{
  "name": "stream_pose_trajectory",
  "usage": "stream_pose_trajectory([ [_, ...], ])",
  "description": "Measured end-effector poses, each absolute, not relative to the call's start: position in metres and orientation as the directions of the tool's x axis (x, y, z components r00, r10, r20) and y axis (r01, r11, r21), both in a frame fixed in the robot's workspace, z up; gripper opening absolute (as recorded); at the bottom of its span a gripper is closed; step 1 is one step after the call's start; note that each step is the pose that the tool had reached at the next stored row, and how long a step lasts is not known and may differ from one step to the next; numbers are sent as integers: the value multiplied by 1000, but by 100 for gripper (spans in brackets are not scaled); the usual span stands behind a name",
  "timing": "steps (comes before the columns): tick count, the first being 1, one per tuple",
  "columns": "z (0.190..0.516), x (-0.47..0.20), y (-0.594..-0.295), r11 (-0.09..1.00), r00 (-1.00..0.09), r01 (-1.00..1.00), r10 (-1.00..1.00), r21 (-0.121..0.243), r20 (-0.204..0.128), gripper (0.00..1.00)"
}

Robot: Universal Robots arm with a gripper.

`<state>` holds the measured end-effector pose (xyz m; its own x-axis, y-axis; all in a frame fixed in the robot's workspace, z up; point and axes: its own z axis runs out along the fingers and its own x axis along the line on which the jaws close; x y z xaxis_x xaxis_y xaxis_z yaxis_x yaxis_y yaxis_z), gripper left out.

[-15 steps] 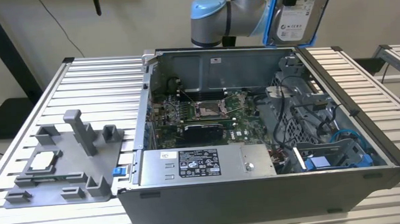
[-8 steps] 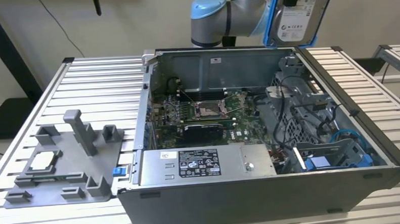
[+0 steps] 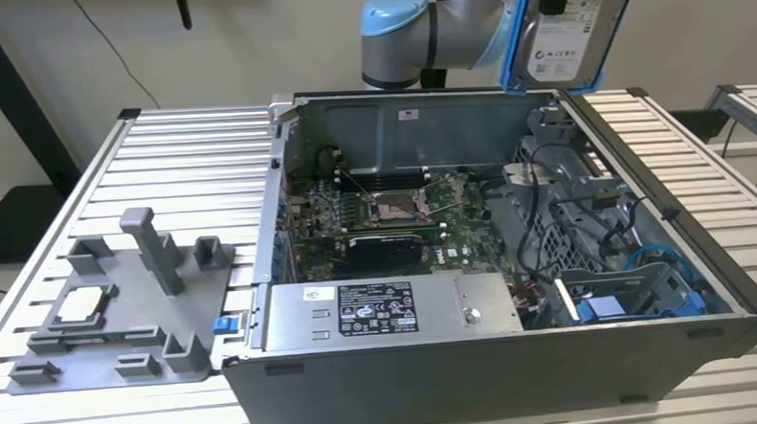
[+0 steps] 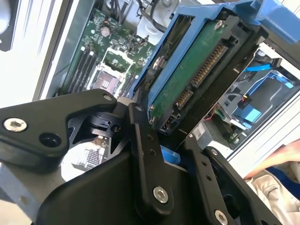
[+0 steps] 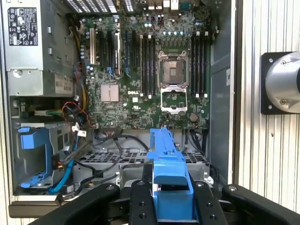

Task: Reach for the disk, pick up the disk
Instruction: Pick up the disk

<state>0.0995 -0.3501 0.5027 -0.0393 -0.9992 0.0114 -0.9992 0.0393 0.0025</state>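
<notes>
Pincer (image 4: 161, 136) clamps disk (image 4: 197, 70) btwn fingers (image 4: 145, 154), lifted above case (image 3: 487, 360).

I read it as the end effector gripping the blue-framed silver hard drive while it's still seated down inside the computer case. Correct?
Not quite. The end effector does grip the blue-framed silver hard drive, but the exterior view shows it held high above the open grey computer case, not seated inside.

Your arm (image 3: 441, 27) is showing silver-grey tube joints with a light blue cap at nine o'clock. Your gripper (image 4: 161, 136) is wearing matte black linkage bars, silver hex screws gleaming at their pivots.
</notes>
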Motion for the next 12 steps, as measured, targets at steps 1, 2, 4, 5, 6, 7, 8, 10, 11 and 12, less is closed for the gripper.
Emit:
stream_pose_trajectory([
  [1, 503, 99, -351, 39, -39, -999, -999, 3, 11, 0],
  [2, 503, 99, -352, 39, -39, -999, -999, 3, 11, 0],
  [4, 503, 99, -355, 39, -39, -999, -999, 3, 11, 0],
  [5, 503, 99, -356, 39, -39, -999, -999, 3, 11, 0],
  [6, 503, 99, -357, 39, -39, -999, -999, 3, 11, 0],
  [7, 503, 99, -359, 39, -39, -999, -999, 3, 11, 0],
  [8, 503, 99, -360, 39, -39, -999, -999, 3, 11, 0],
  [10, 503, 99, -362, 39, -39, -999, -999, 3, 12, 0],
  [11, 503, 99, -364, 39, -39, -999, -999, 3, 11, 0],
  [12, 503, 99, -365, 39, -39, -999, -999, 3, 11, 0],
])
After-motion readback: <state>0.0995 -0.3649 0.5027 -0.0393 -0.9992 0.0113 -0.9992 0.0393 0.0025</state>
